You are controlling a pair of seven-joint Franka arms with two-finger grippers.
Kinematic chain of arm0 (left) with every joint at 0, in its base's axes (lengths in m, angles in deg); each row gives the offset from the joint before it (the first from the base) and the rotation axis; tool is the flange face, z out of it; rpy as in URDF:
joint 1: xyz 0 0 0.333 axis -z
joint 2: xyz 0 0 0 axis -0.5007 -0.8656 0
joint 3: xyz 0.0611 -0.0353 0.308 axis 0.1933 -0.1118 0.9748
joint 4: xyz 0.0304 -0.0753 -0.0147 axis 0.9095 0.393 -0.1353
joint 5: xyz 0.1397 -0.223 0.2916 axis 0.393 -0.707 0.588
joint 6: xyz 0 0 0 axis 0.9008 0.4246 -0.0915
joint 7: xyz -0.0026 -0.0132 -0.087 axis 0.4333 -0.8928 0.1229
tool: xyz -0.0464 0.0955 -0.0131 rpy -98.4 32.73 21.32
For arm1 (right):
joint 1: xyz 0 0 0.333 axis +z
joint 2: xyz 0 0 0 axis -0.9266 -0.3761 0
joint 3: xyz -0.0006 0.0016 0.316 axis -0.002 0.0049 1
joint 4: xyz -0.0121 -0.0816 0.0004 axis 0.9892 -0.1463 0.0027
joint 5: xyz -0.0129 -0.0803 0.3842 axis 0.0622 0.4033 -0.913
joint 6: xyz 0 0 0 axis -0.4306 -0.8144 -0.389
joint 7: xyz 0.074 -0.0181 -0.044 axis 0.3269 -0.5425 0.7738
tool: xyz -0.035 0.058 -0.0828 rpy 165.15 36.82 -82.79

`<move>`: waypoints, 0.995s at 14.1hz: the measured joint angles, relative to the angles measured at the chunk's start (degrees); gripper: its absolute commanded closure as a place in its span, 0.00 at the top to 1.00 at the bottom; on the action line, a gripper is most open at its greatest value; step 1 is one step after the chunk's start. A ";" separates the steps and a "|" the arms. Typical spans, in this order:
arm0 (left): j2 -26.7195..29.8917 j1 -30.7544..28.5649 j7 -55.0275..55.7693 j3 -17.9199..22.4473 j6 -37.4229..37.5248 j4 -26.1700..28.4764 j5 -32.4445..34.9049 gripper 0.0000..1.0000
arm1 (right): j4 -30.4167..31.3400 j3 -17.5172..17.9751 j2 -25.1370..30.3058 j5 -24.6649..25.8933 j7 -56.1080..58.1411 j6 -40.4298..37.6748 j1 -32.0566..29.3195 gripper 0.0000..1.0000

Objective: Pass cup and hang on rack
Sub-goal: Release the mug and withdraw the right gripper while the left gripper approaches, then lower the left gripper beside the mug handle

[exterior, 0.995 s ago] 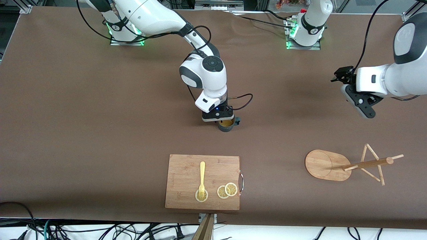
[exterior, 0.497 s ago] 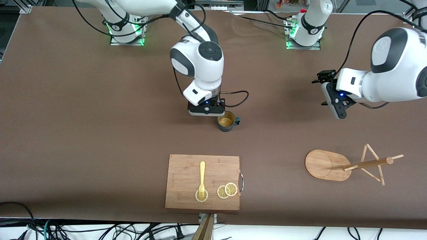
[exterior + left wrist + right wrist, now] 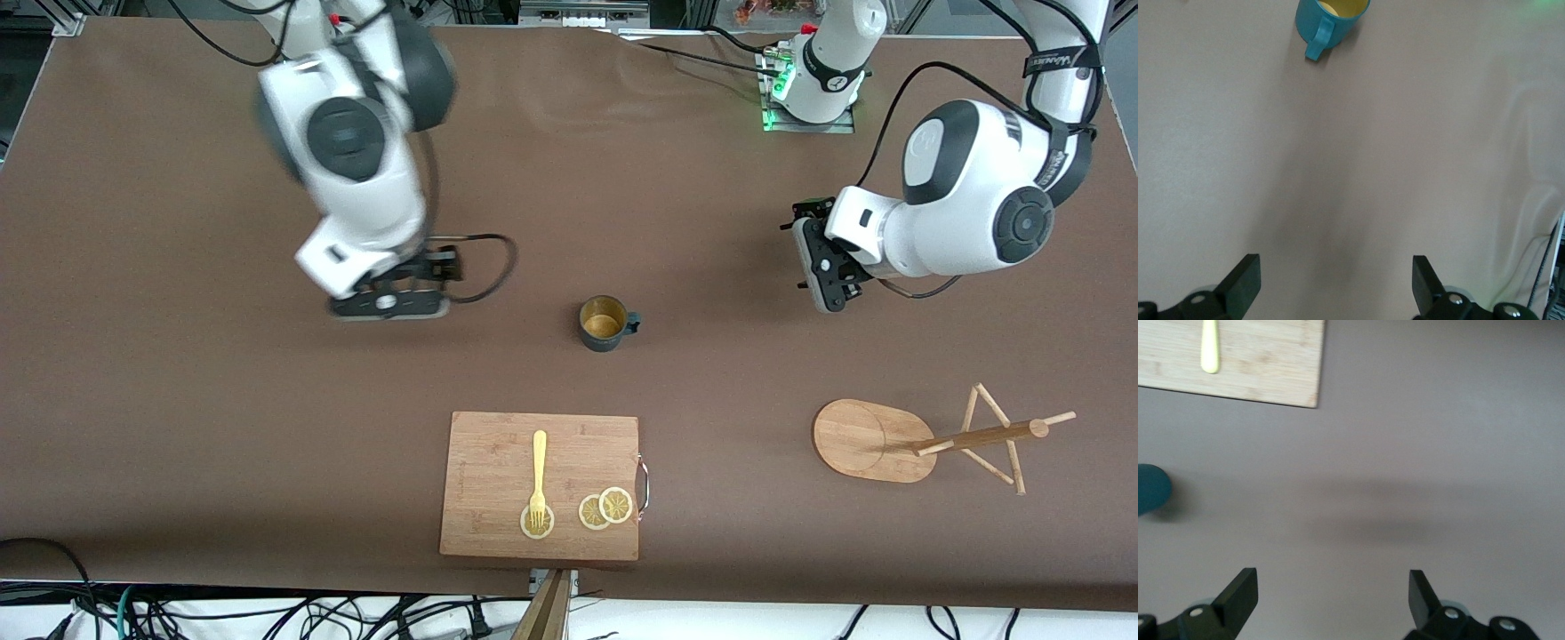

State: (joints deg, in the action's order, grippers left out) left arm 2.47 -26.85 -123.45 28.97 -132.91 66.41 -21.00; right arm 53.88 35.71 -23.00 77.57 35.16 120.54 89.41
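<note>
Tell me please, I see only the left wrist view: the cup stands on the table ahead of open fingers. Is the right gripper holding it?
Observer: No. The right gripper is open, over bare table toward the right arm's end, apart from the cup.
Operator: Where is the rack?
Observer: The rack stands toward the left arm's end, nearer to the front camera than the cup, its pegs bare.
Operator: And where is my left gripper?
Observer: The left gripper is over bare table, toward the left arm's end from the cup.
</note>
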 measured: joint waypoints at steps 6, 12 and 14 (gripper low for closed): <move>-0.08 0.05 -0.23 -4.32 -13.18 8.25 -3.23 1.00 | 0.40 -14.52 2.30 -8.29 25.39 -6.65 -4.28 1.00; -1.95 0.08 -1.32 -7.46 -26.42 13.67 -7.35 1.00 | 8.10 -25.52 4.80 -9.56 36.41 -4.35 -4.52 1.00; -3.35 0.11 -2.95 -9.07 -32.34 15.84 -10.22 1.00 | 9.84 -26.34 5.82 -9.53 36.41 -2.93 -4.52 1.00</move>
State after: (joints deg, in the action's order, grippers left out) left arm -0.88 -26.73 -126.40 19.89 -165.25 82.26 -31.22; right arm 63.72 9.37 -17.18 68.04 71.57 117.61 84.89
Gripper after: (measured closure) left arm 0.000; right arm 0.000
